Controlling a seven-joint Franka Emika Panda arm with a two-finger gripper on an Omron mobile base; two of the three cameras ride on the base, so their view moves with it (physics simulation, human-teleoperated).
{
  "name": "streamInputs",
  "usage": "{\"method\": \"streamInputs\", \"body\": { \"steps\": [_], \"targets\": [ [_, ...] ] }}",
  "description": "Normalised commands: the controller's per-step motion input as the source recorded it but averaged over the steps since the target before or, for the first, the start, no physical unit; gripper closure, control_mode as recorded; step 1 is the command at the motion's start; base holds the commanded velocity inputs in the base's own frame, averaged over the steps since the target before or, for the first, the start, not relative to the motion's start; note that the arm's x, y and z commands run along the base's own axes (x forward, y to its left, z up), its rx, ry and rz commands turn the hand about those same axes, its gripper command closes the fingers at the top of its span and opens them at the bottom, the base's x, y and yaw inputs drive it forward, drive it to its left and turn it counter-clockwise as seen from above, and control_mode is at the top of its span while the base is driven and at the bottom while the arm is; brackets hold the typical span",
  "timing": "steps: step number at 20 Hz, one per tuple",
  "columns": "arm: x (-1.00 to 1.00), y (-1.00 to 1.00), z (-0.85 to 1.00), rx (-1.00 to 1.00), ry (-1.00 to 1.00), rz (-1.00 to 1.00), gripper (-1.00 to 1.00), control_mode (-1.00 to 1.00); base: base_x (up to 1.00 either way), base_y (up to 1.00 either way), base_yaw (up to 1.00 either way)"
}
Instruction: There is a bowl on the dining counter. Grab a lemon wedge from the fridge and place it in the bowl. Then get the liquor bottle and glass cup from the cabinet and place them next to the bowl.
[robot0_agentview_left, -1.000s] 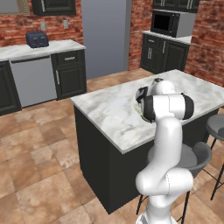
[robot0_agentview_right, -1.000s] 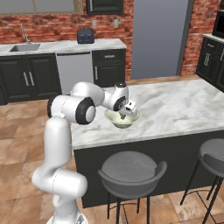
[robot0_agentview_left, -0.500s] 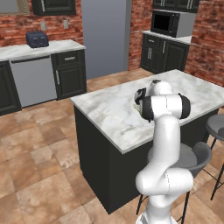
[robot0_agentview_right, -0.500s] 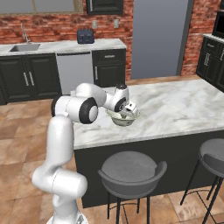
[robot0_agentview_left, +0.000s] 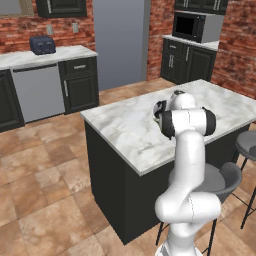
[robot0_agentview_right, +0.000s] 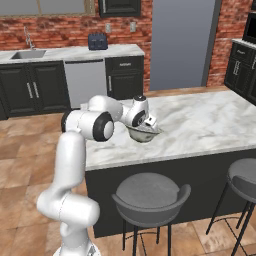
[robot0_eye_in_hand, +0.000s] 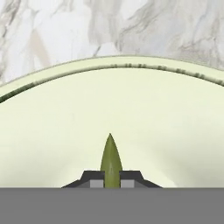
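Pincer (robot0_eye_in_hand: 112, 183) down inside bowl (robot0_eye_in_hand: 57, 127), tips nearly together, clamped on lemon wedge (robot0_eye_in_hand: 111, 158). Wedge stands narrow and pointed between dark fingertips (robot0_eye_in_hand: 92, 179), over pale bowl floor. From right base view: bowl (robot0_agentview_right: 143, 134) sits on marble surface (robot0_agentview_right: 200, 120), near edge facing stools, pincer (robot0_agentview_right: 148, 122) dipped over its rim. Stool (robot0_agentview_right: 149, 197) just below that edge. From left base view: arm's elbow hides most of bowl; pincer (robot0_agentview_left: 159, 111) low over surface (robot0_agentview_left: 125, 120).

Base views flank the arm, sharing the white marble island counter (robot0_agentview_left: 125, 125) (robot0_agentview_right: 200, 120); hand view close, facing down past fingertips (robot0_eye_in_hand: 131, 178).
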Motion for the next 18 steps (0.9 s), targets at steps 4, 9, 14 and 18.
{"method": "streamInputs", "body": {
  "steps": [4, 9, 14, 18],
  "targets": [
    [-0.20, 0.00, 0.01, 0.00, -0.03, -0.01, -1.00, -1.00, 0.00, 0.00, 0.00],
    [-0.26, 0.00, 0.18, 0.00, -0.05, -0.02, -1.00, -1.00, 0.00, 0.00, 0.00],
    [-0.21, 0.00, 0.43, 0.00, -0.07, -0.02, -1.00, -1.00, 0.00, 0.00, 0.00],
    [-0.39, 0.00, 0.60, 0.00, -0.11, 0.00, -1.00, -1.00, 0.00, 0.00, 0.00]
  ]
}}
